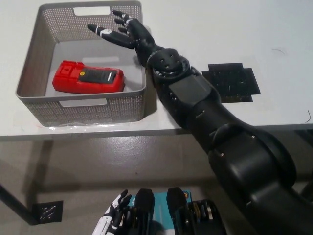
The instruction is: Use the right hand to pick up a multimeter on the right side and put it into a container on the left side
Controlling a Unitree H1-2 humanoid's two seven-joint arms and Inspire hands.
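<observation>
Multimeter lies flat on the floor of the container, at the counter's left. Your right hand hovers over the far rim, fingers apart and empty; retracting low, you could snag that mesh wall and drag it. Left hand rests low. No legible writing.

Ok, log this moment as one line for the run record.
phase: release done | multimeter: lying flat in basket | right hand: open above basket | left hand: low, resting
</observation>
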